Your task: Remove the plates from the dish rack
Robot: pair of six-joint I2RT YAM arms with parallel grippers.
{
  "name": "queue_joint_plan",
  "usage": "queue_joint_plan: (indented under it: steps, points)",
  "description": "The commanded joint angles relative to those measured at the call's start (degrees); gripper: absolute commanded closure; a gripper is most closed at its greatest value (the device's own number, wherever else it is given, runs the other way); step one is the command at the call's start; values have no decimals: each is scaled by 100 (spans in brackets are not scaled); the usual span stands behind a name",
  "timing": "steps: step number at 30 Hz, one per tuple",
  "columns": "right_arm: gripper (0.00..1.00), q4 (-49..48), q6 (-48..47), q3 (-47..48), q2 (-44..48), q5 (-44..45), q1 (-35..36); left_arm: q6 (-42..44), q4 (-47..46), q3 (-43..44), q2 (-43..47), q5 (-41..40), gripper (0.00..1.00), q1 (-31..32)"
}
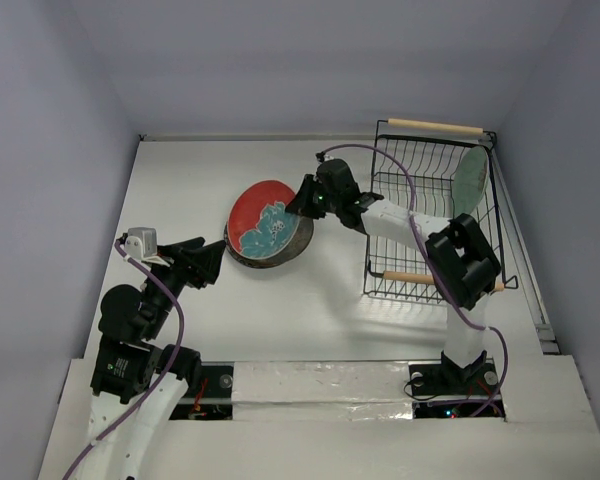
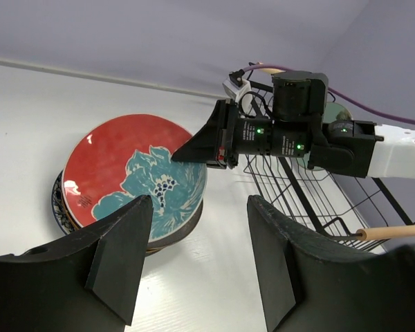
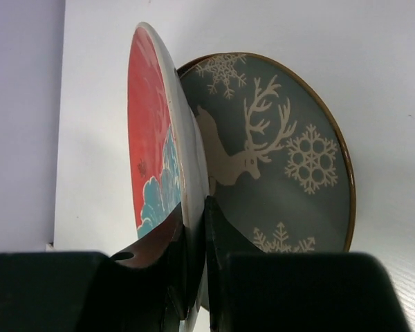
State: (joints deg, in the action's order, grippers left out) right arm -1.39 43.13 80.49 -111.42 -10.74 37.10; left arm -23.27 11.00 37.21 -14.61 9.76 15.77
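Right claw (image 3: 197,207) is clamped on the rim of the red plate (image 3: 149,138), holding it tilted over the reindeer plate (image 3: 277,159) left of the rack (image 1: 420,165) (likely so it can settle flat on top). Left claw (image 2: 197,228) gapes wide, empty. Green plate (image 1: 468,175) stands in the rack's far corner.

white table (image 1: 230,320) enclosed by plain pale grey walls (image 1: 280,60).

Left pincer (image 1: 218,263) agape, right pincer (image 1: 298,203) clamped on red-and-teal plate (image 1: 263,217) rim
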Motion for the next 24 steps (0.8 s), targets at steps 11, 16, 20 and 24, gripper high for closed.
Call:
queue_joint_plan:
  steps: [11, 16, 20, 24]
  points:
    - [28, 857, -858, 370, 146, 923, 200, -37, -204, 58, -51, 26, 46, 31]
    - [18, 1982, -1674, 1029, 120, 2231, 543, -29, -239, 49, -59, 79, 47, 31]
    - [14, 2757, -1975, 1434, 251, 3341, 649, -29, -230, 49, -59, 114, 46, 31]
    - [23, 2810, -2151, 1277, 803, 3822, 649, -29, -239, 49, -24, 114, 46, 31]
